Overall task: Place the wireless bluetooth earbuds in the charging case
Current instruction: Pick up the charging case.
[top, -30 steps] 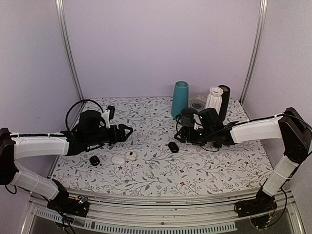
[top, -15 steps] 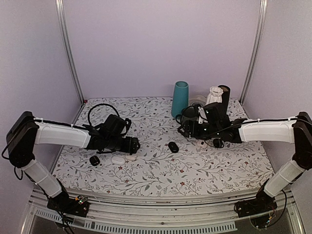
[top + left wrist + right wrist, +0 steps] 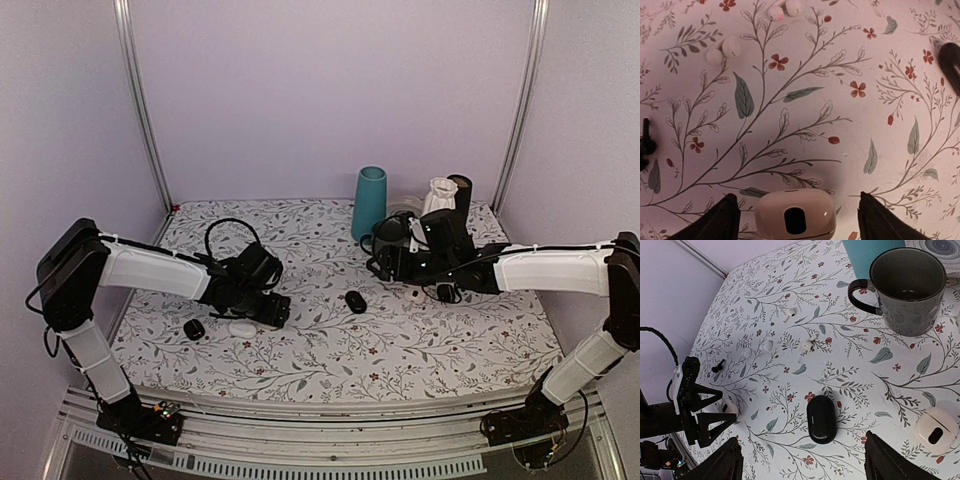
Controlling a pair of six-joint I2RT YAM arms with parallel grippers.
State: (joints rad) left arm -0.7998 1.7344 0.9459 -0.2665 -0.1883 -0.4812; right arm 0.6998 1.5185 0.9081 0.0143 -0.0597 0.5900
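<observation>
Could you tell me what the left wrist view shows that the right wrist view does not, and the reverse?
Only the left wrist view gives a close look at the dark oval on the near face of the white case, which sits between the open fingers of the left gripper. Only the right wrist view shows the grey mug, the teal vase, the whole black oval case and a second white case. Both show that first white case, loose white earbuds and the floral cloth.
</observation>
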